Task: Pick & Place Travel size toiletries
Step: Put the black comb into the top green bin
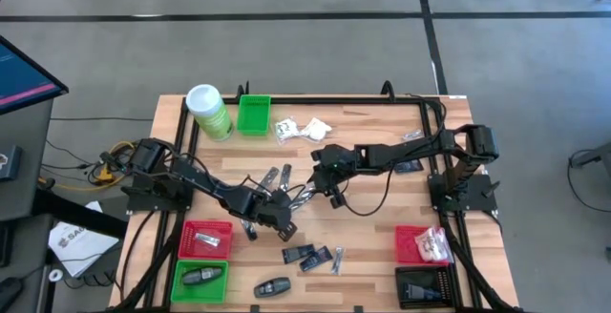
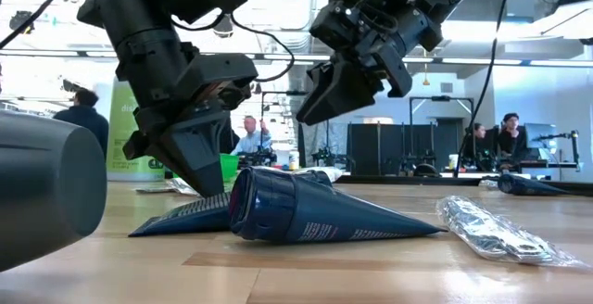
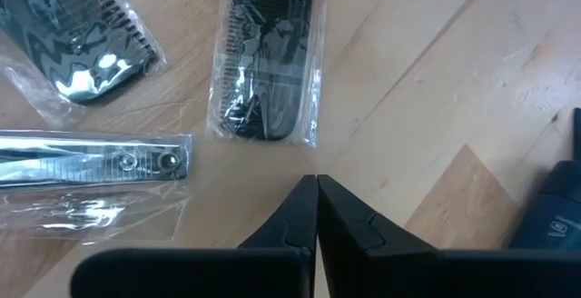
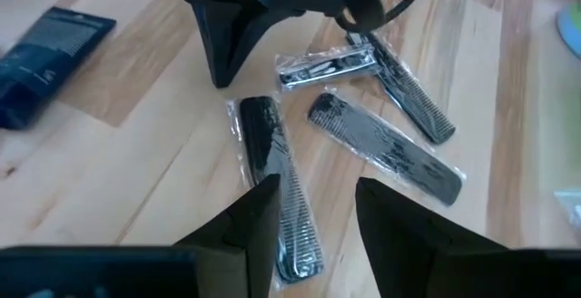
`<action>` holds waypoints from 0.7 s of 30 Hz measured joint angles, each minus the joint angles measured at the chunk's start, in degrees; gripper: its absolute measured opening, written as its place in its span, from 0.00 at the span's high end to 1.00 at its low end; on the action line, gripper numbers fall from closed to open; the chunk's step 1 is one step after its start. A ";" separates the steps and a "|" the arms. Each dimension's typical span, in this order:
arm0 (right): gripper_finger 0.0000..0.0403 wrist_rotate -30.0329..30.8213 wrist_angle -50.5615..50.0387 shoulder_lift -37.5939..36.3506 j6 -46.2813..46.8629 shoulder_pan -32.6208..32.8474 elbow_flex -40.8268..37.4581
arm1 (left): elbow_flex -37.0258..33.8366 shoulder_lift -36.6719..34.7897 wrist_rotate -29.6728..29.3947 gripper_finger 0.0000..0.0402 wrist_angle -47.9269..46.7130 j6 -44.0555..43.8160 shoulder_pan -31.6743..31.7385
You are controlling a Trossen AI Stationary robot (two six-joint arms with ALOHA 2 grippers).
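**Both arms over the comb cluster at table centre**

Toiletries here: black combs (image 4: 281,198) in clear crinkly sleeves, a silvery nail clipper (image 4: 327,66) in its own clear packet, and dark blue tubes (image 2: 324,213) lying flat nearer the front edge. All loose on the wooden table (image 1: 382,218); combs and clipper lie fanned out, just beside each other.

Left gripper (image 3: 316,203): jaws pressed fully together, holding nothing, tip low beside one sleeved comb.

Right gripper (image 4: 313,212): jaws partly apart, empty, hovering above a comb that lies between them.
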 joint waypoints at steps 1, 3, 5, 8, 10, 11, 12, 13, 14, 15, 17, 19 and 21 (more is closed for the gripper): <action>0.66 -0.02 0.04 0.00 0.82 0.02 0.00 | -0.16 0.00 -0.20 1.00 0.08 0.07 0.10; 0.66 -0.02 -0.03 0.00 2.27 0.02 0.00 | -0.53 -0.15 -0.30 1.00 0.41 0.55 0.62; 0.66 -0.02 -0.06 0.00 2.96 0.06 0.00 | -0.87 -0.35 0.07 1.00 0.34 1.93 1.50; 0.66 -0.02 -0.02 0.00 2.96 0.04 0.00 | -1.62 -0.33 1.27 1.00 0.86 4.42 3.42; 0.66 -0.02 -0.03 0.00 2.97 0.04 0.00 | -1.84 -0.33 2.58 1.00 0.91 6.22 4.99; 0.67 -0.02 -0.05 0.00 2.97 0.02 0.00 | -1.99 -0.36 3.19 1.00 1.11 7.28 5.66; 0.67 -0.02 -0.05 0.00 2.96 0.02 0.00 | -2.13 -0.37 3.55 1.00 1.29 8.17 6.36; 0.67 -0.02 -0.05 0.00 2.97 0.02 0.00 | -2.24 -0.37 3.85 1.00 1.42 8.82 6.90; 0.67 -0.02 -0.05 0.00 2.95 0.02 0.00 | -2.40 -0.38 4.05 1.00 1.59 9.13 7.43; 0.66 -0.02 -0.05 0.00 2.97 0.02 0.00 | -2.52 -0.56 4.22 1.00 1.64 9.59 7.95; 0.66 -0.02 -0.07 0.00 3.11 0.02 0.00 | -2.96 -0.83 3.97 1.00 1.75 10.23 8.88; 0.66 -0.02 -0.10 0.00 3.14 0.02 0.00 | -3.43 -1.23 3.73 1.00 2.09 10.35 9.65; 0.66 -0.02 -0.07 0.00 3.76 0.02 0.00 | -3.88 -1.63 3.14 1.00 2.04 11.09 10.54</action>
